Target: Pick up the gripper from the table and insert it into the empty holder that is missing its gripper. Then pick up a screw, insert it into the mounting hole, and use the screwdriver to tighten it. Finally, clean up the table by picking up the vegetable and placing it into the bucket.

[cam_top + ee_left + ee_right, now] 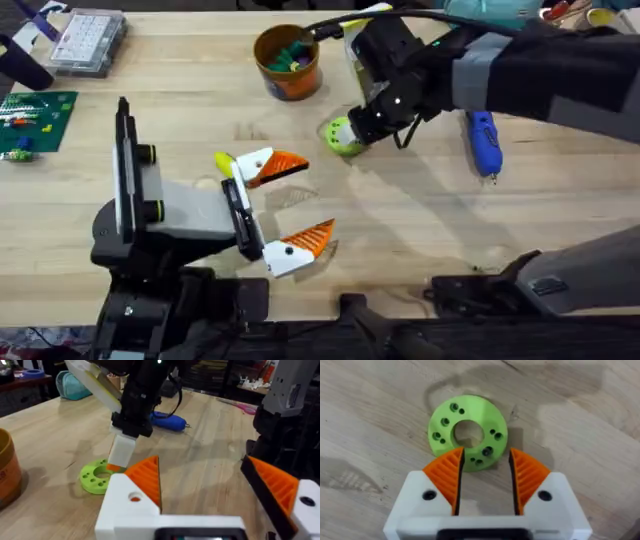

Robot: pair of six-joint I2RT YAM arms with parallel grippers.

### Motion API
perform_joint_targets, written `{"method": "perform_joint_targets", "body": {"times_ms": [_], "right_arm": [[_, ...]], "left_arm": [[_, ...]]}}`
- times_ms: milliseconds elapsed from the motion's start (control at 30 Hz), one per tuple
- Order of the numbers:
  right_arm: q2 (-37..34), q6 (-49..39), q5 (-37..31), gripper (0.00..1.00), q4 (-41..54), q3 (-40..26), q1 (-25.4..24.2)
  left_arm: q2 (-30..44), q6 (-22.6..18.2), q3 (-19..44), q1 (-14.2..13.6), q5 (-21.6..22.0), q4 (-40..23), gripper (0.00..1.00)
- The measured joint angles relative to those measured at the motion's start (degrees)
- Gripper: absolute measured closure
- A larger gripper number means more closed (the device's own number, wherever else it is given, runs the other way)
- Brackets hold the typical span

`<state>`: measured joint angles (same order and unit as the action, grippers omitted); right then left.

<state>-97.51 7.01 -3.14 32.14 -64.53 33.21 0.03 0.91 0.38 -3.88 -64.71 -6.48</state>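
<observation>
No legible writing — right gripper [485, 477] spread over green ring [468, 432].

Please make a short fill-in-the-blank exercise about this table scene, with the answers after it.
1. The right gripper hangs over the green ring with its fingers ____.
2. The ring lies flat on the ____ table.
3. The screwdriver is coloured ____.
4. The bucket is coloured ____.

Answers: open; wooden; blue; orange
</observation>
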Motion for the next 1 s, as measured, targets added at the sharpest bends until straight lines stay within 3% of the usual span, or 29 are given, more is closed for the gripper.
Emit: {"method": "perform_joint_targets", "body": {"times_ms": [367, 567, 1000], "right_arm": [[-0.4, 0.0, 0.0, 0.478, -0.3, 0.0, 0.0], [-0.4, -0.2, 0.0, 0.608, -0.7, 0.0, 0.2], [-0.4, -0.2, 0.0, 0.730, -0.7, 0.0, 0.4]], "left_arm": [[0.0, 0.0, 0.0, 0.0, 0.0, 0.0, 0.013], [0.0, 0.0, 0.0, 0.0, 0.0, 0.0, 0.013], [0.0, 0.0, 0.0, 0.0, 0.0, 0.0, 0.014]]}}
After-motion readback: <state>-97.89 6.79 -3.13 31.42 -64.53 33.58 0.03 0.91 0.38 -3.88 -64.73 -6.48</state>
